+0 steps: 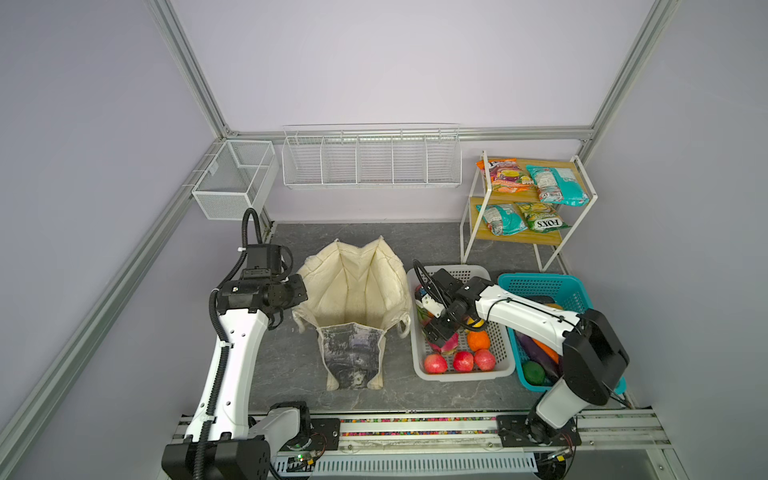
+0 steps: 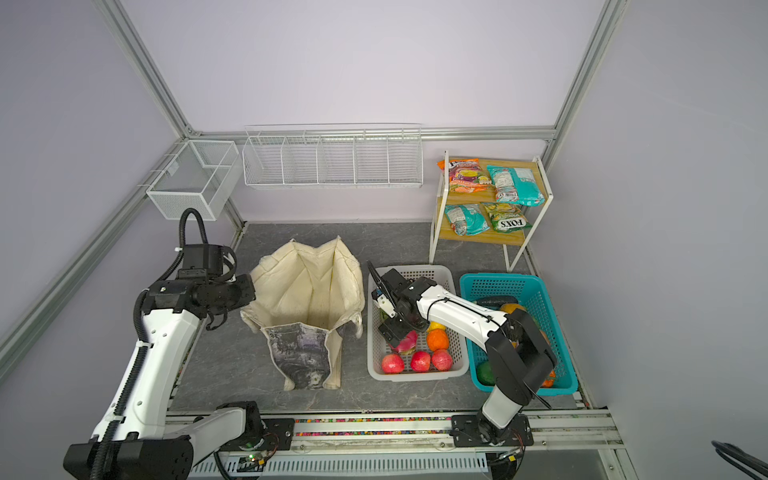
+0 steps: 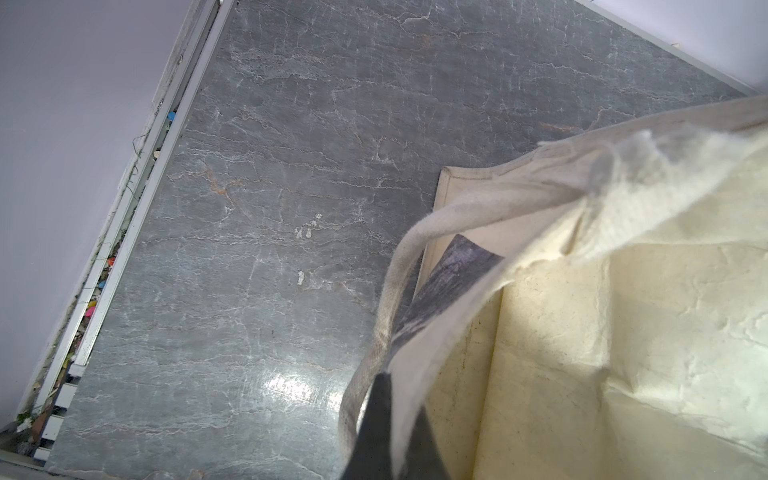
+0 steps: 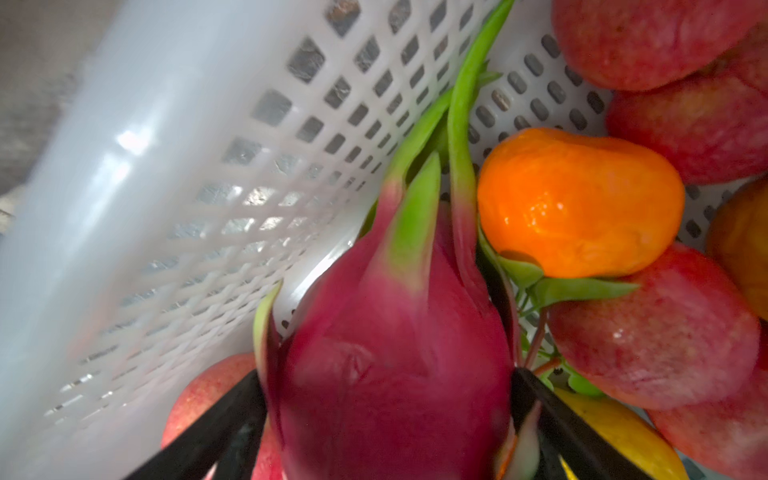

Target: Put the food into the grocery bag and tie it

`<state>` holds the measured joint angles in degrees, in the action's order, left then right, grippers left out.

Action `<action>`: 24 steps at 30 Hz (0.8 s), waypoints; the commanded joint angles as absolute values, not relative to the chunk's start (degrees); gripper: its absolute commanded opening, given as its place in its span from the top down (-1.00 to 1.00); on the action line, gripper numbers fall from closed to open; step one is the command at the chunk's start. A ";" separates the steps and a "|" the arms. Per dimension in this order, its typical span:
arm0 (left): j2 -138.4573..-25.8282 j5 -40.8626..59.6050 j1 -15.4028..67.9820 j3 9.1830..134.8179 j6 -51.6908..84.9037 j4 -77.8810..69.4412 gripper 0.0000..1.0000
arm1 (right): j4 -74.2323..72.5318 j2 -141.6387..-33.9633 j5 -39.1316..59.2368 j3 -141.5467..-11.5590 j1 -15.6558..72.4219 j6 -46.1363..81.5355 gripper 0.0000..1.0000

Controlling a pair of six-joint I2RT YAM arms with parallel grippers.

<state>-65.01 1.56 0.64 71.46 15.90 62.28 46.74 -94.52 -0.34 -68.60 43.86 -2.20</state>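
Note:
The cream grocery bag (image 1: 353, 291) (image 2: 307, 291) stands open mid-table, its grey printed panel facing the front. My left gripper (image 1: 301, 293) (image 3: 392, 395) is shut on the bag's left rim (image 3: 623, 291), with cloth between its dark fingers and a strap handle (image 3: 386, 299) hanging beside them. The food lies in the white basket (image 1: 457, 376) (image 4: 166, 208): a pink dragon fruit (image 1: 442, 345) (image 4: 395, 353), an orange (image 1: 478, 340) (image 4: 577, 203) and red apples (image 1: 463, 360) (image 4: 652, 332). My right gripper (image 1: 438, 330) (image 4: 386, 390) is down in the basket, open wide, one finger on each side of the dragon fruit.
A teal basket (image 1: 540, 282) with vegetables sits right of the white one, under my right arm. Snack packets, two of them teal (image 1: 557, 185), lie on a two-tier shelf (image 1: 519, 239) at the back right. Wire baskets (image 1: 370, 162) hang on the back wall.

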 commanded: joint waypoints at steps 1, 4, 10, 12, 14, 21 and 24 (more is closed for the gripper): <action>-64.16 1.41 0.22 73.36 15.48 63.77 1.00 | 51.72 -90.33 0.35 -70.84 44.12 0.14 -0.76; -64.20 1.49 0.19 73.34 15.55 63.73 1.00 | 53.58 -86.02 -0.54 -72.51 44.12 3.08 -0.76; -64.18 1.63 0.18 73.25 15.58 63.61 1.00 | 61.78 -82.72 -4.31 -76.02 44.12 11.37 -0.76; -64.25 1.63 0.18 73.16 15.55 63.48 1.00 | 62.25 -81.89 -3.98 -75.49 44.17 13.03 -0.76; -64.26 1.82 0.18 73.12 15.56 63.37 1.00 | 61.37 -81.01 -4.02 -74.06 44.12 14.01 -0.76; -64.42 2.21 0.18 72.83 15.64 63.00 1.00 | 56.78 -84.59 -3.52 -69.88 44.19 14.67 -0.76; -64.37 2.38 0.18 72.92 15.56 62.95 1.00 | 52.16 -86.14 -3.52 -68.28 44.21 14.97 -0.76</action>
<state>-65.01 1.96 0.64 71.46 15.92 62.26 56.71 -84.75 -3.44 -69.84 43.97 13.63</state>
